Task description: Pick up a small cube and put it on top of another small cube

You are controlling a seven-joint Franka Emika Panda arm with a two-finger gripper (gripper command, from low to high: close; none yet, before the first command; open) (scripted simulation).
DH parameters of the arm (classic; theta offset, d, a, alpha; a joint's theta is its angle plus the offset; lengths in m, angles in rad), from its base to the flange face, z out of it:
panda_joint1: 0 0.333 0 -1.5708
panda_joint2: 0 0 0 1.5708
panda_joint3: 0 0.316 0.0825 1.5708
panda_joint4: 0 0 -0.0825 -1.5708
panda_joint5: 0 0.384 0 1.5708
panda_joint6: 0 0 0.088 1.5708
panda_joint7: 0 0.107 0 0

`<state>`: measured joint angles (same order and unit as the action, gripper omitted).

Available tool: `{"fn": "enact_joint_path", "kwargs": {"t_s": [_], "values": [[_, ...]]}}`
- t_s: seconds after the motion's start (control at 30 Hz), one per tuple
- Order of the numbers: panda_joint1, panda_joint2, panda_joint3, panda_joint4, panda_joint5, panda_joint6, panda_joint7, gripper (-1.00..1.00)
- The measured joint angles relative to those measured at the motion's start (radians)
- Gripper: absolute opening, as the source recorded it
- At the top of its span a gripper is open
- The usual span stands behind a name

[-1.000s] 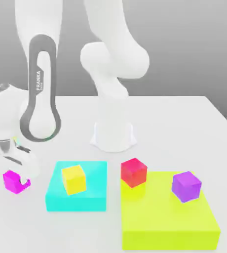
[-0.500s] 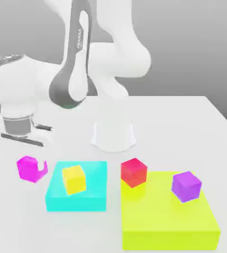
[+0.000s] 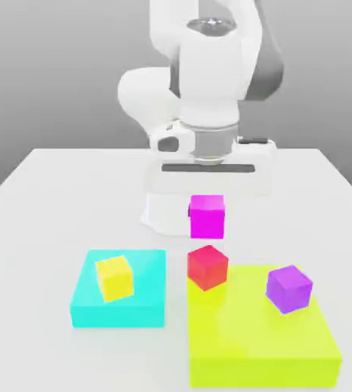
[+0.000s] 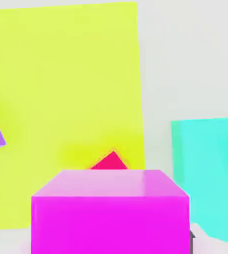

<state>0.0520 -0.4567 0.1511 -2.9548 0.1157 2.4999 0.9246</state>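
Observation:
The small magenta-pink cube (image 3: 207,216) hangs in the air under the white hand, with my gripper (image 3: 207,204) shut on it. It is a short way above and slightly behind the small red cube (image 3: 207,266), apart from it. The red cube rests on the far-left corner of the yellow-green block (image 3: 263,337). In the hand view the magenta cube (image 4: 111,213) is close up, and a corner of the red cube (image 4: 111,162) peeks out beyond it on the yellow-green block (image 4: 61,89).
A purple-violet cube (image 3: 289,289) sits on the yellow-green block. A yellow cube (image 3: 115,277) sits on a flat cyan block (image 3: 145,306) at the exterior view's left. The arm's white base (image 3: 175,210) stands behind the cubes. The white table (image 3: 41,230) carries everything.
The arm swung from the exterior view's left to the middle, carrying the magenta cube up off the table to a spot above the red cube.

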Motion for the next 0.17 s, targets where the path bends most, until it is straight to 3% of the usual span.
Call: {"fn": "enact_joint_path", "kwargs": {"t_s": [0.07,0.1,0.17], "values": [[-0.001,0.068,0.007,-0.017,0.000,0.084,0.003,-1.00],[-0.001,0.093,0.009,-0.023,0.000,0.115,0.004,1.00],[-0.001,0.093,0.009,-0.023,0.000,0.115,0.004,1.00]]}}
